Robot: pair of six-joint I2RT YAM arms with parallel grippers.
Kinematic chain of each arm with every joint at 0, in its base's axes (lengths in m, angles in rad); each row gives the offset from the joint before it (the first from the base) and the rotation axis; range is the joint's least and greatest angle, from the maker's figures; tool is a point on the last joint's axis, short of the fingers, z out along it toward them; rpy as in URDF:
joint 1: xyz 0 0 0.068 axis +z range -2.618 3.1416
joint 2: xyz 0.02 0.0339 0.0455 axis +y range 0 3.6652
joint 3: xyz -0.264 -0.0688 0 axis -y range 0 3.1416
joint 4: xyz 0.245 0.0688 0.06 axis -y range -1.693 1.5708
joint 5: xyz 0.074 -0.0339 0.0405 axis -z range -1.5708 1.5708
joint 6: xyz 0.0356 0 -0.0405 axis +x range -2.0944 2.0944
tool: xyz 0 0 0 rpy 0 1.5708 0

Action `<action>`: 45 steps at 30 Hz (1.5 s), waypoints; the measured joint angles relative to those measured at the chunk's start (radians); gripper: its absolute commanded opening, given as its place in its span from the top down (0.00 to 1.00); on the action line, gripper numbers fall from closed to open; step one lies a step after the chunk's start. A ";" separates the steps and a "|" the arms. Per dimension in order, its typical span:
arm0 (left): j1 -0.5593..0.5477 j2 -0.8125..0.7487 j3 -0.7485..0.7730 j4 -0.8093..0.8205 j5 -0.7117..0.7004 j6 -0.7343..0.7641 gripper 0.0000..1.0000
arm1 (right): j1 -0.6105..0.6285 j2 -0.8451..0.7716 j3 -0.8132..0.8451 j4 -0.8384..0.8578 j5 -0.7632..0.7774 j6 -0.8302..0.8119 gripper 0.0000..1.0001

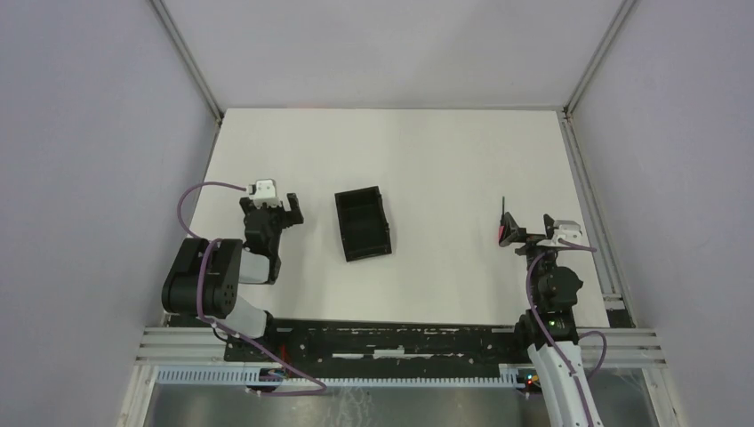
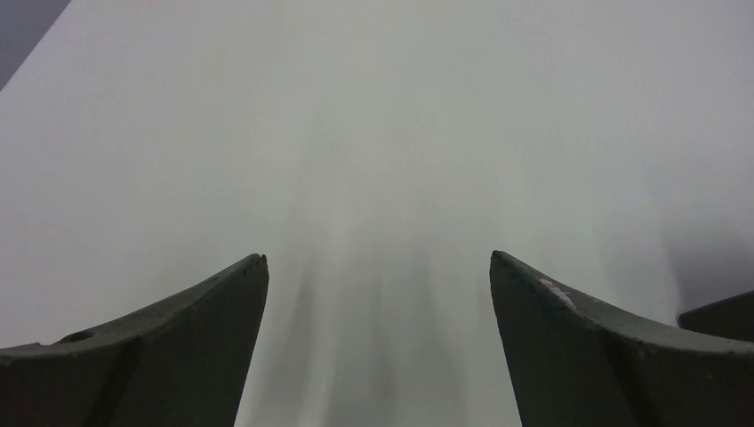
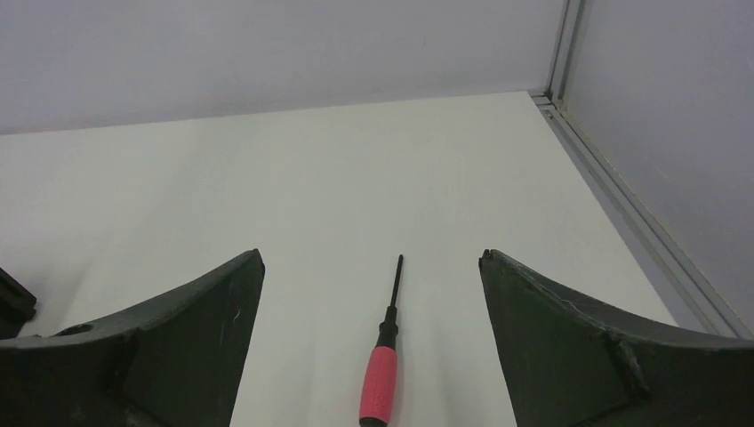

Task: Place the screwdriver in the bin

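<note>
The screwdriver, red handle and thin dark shaft, lies on the white table at the right, shaft pointing away from the arms. In the right wrist view the screwdriver lies flat between my right gripper's open fingers, untouched. My right gripper sits well above its handle end. The black bin stands open-topped and empty at the table's middle. My left gripper is open and empty, left of the bin, close over bare table.
The white table is enclosed by grey walls, with metal rails along the right edge and at the near edge. A dark bin corner shows at the right wrist view's left edge.
</note>
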 measured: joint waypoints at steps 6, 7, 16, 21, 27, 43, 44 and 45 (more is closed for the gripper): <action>0.000 0.000 0.000 0.000 0.000 0.000 0.00 | 0.000 0.051 0.000 0.003 0.024 0.017 0.02; 0.000 0.000 0.000 0.000 0.000 0.000 0.00 | 0.000 0.069 0.001 0.003 0.026 0.017 0.02; 0.000 0.000 0.000 0.000 0.000 0.000 0.00 | -0.002 0.509 0.463 -0.208 -0.071 -0.057 0.03; 0.000 0.000 0.000 0.000 0.000 0.000 0.00 | -0.002 0.843 0.955 -0.444 -0.074 -0.113 0.03; 0.000 0.000 0.000 0.000 0.000 0.000 0.00 | -0.002 1.260 1.216 -0.687 -0.069 -0.163 0.15; 0.000 0.000 0.000 0.000 0.000 0.000 0.00 | -0.028 1.556 0.963 -0.803 -0.100 -0.166 0.89; 0.000 0.000 0.000 0.000 0.000 0.000 0.00 | -0.031 1.564 0.974 -0.806 -0.098 -0.162 1.00; 0.000 0.000 0.000 0.000 0.000 0.000 0.00 | -0.033 1.574 0.988 -0.821 -0.097 -0.163 1.00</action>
